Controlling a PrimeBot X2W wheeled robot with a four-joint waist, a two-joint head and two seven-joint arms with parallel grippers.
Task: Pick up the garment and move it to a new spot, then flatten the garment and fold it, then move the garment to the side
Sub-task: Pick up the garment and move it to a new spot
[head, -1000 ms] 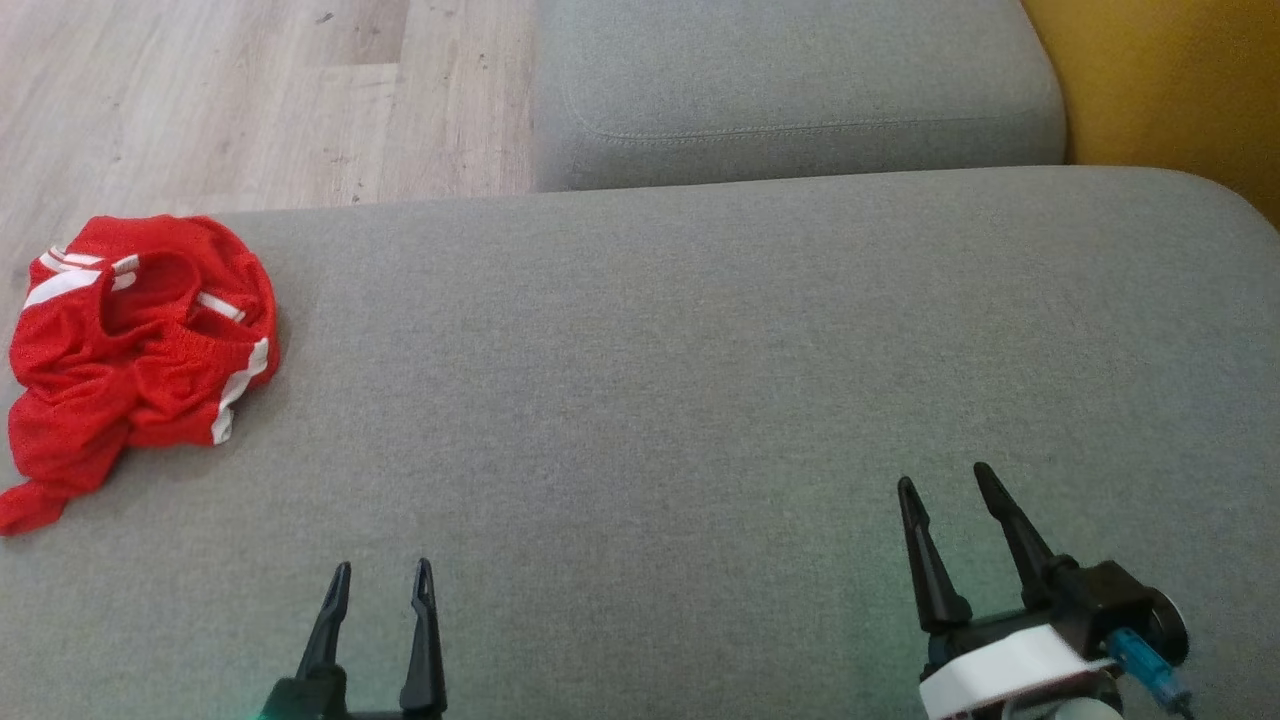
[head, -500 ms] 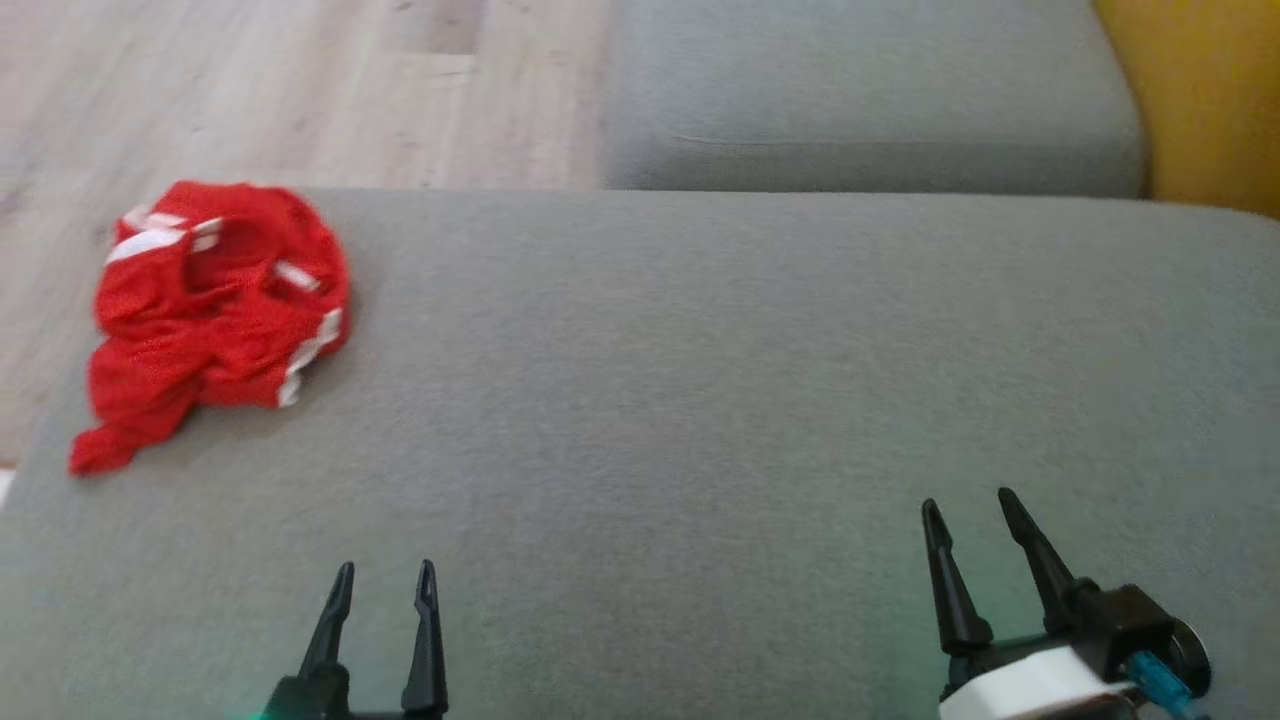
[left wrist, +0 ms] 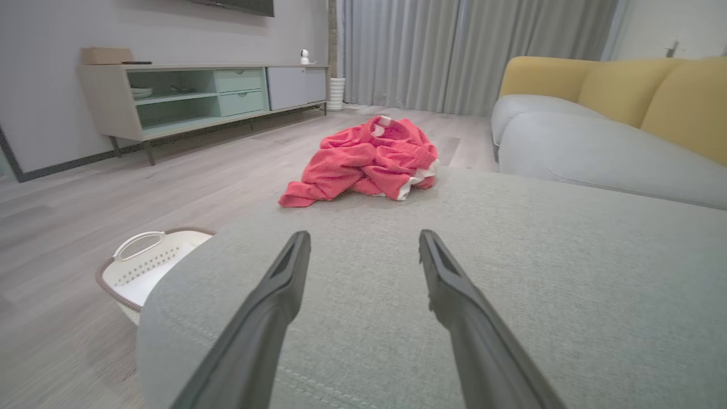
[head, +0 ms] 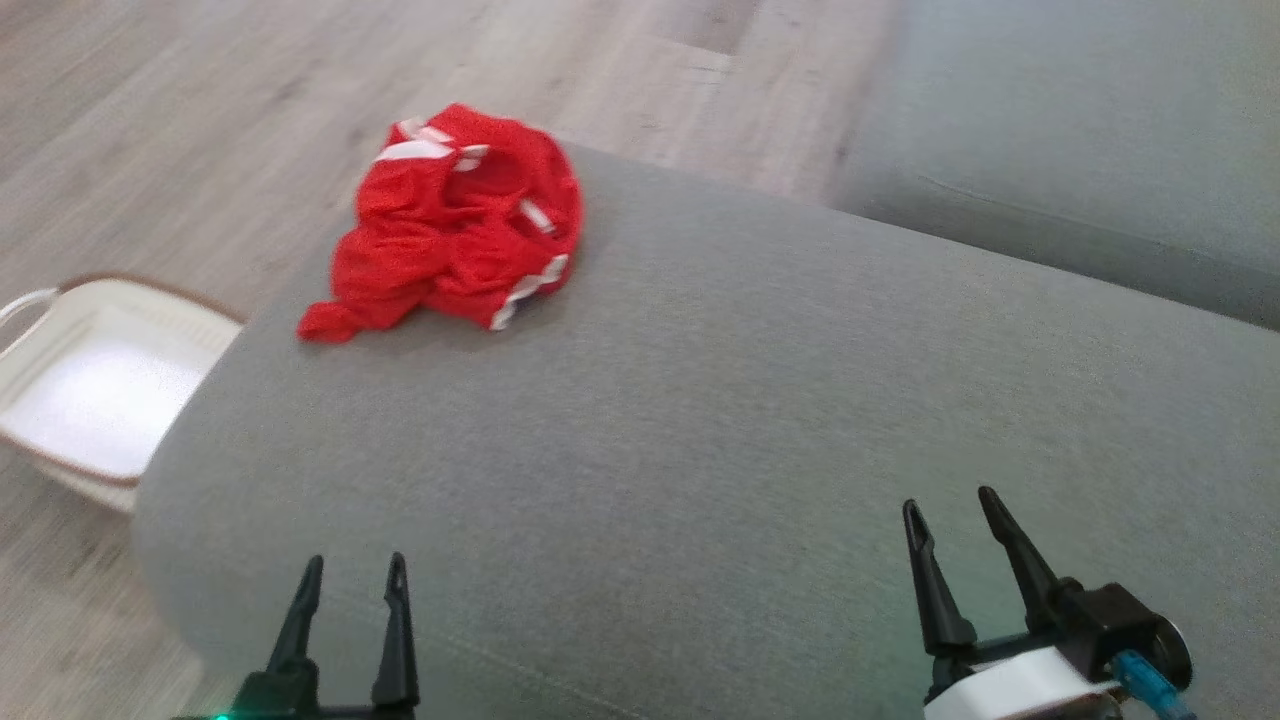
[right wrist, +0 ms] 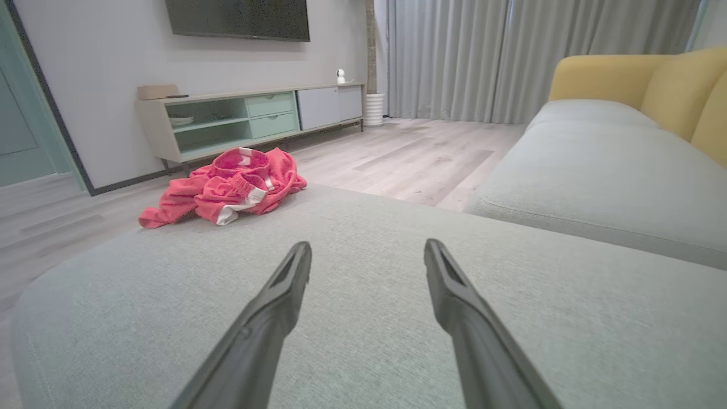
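A crumpled red garment (head: 455, 225) with white trim lies in a heap left of centre near the top of the head view. It sits on the far left corner of a broad grey seat cushion (head: 720, 400), with a loose tail trailing toward the cushion's rounded edge. Both of the robot's tools hover over the near side of the cushion, well apart from the garment. The left tool (head: 356, 560) is at the lower left of the frame and the right tool (head: 949, 499) at the lower right, each with its two dark fingers spread wide and nothing between them. A white basket (head: 100, 380) with a brown rim stands on the pale wood floor (head: 200, 120) at the left edge, just beside the cushion. A second grey cushion (head: 1080, 150) takes the upper right. In the left wrist view, a low cabinet (left wrist: 199, 94) lines the wall at upper left, grey curtains (left wrist: 466, 51) hang at top centre and yellow backrests (left wrist: 625, 85) rise at upper right.
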